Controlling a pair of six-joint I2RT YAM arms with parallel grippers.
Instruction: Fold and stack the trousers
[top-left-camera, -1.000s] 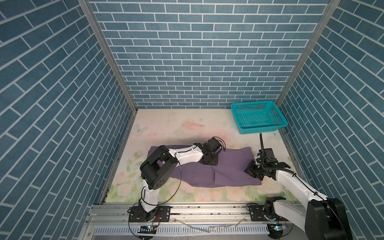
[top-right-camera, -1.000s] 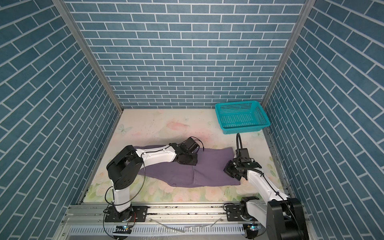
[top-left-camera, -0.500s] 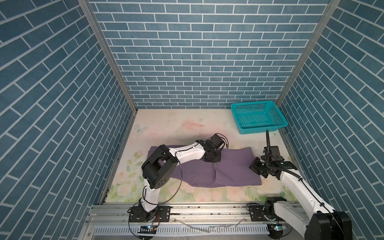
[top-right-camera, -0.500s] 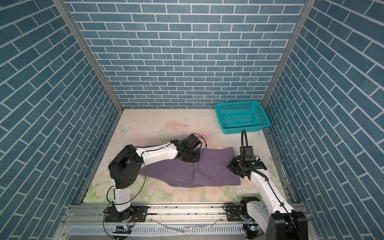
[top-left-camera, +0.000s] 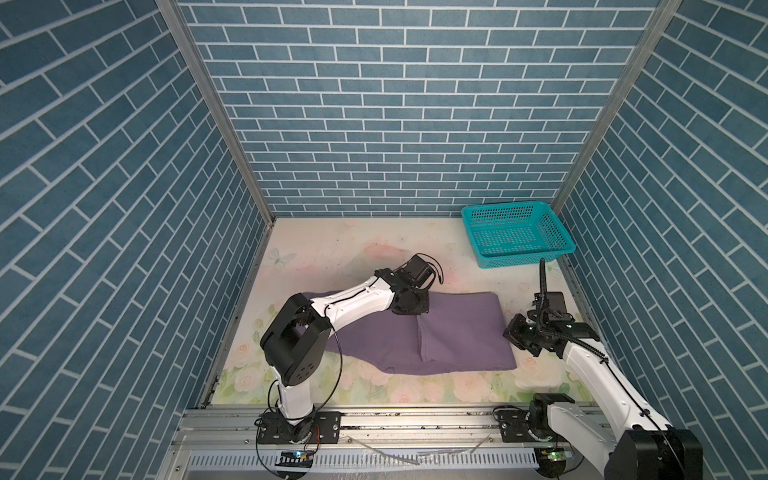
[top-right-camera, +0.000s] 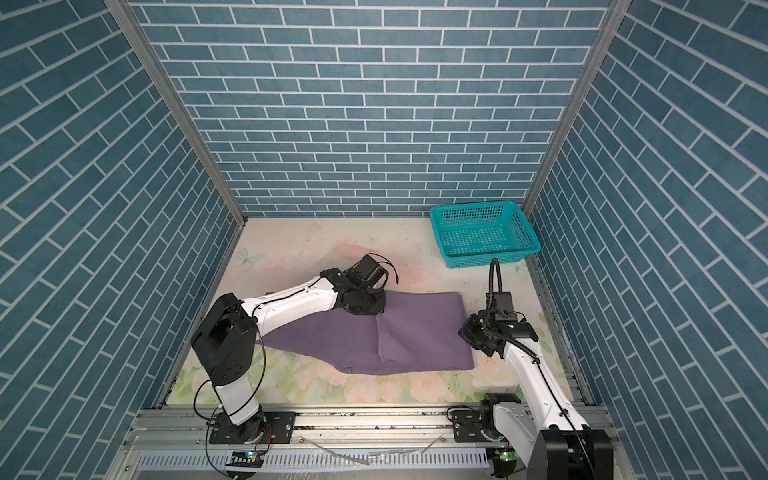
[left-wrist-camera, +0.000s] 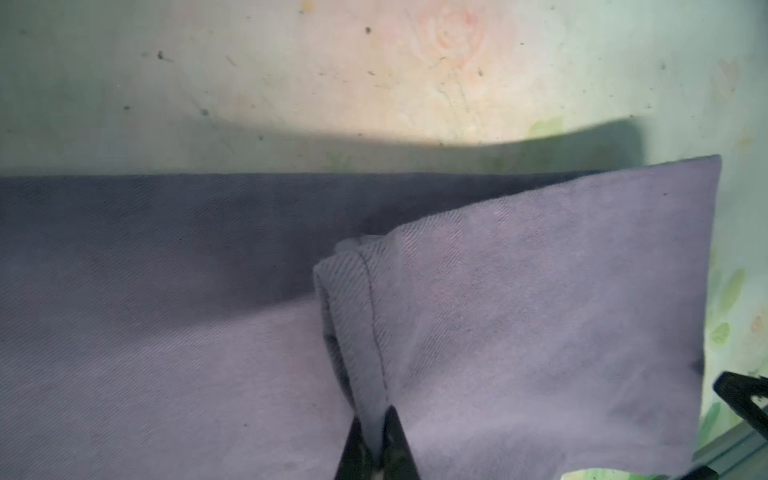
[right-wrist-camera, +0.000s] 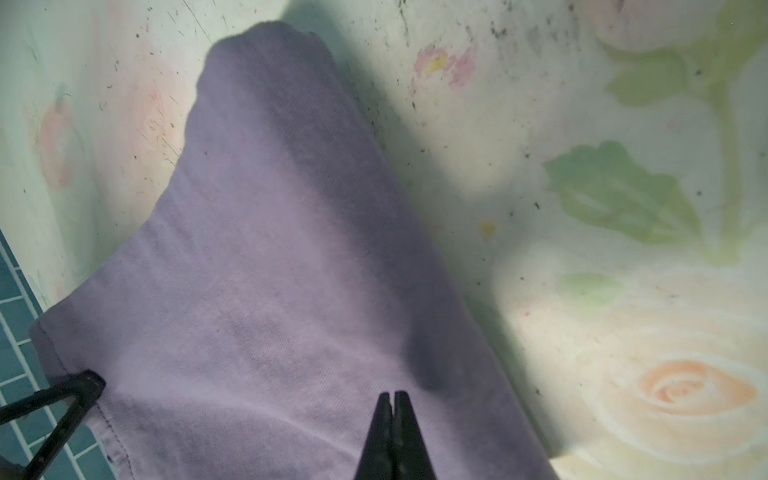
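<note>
In both top views the trousers (top-left-camera: 457, 332) (top-right-camera: 419, 332) lie flat and already doubled over on the floral tabletop (top-left-camera: 332, 249). Their long axis runs left to right, roughly parallel to the near edge. The left gripper (top-left-camera: 411, 309) (top-right-camera: 365, 305) sits on the far long edge at about mid-length, where the hem of the upper layer ends. The right gripper (top-left-camera: 515, 332) (top-right-camera: 469, 332) is at the short right end, at the fold. The next fold likely turns on this layout, with one arm at the middle and one at the end. The teal basket (top-left-camera: 528, 259) stands in the far right corner, well apart from the cloth, and nothing lies between them.

In the left wrist view the left gripper (left-wrist-camera: 374, 432) is clamped on the stitched hem (left-wrist-camera: 365, 332), and the trousers (left-wrist-camera: 540, 291) rise slightly toward it.

In the right wrist view the right gripper (right-wrist-camera: 391, 401) has its jaws pressed together over the trousers (right-wrist-camera: 270, 249). No cloth is caught between them.
</note>
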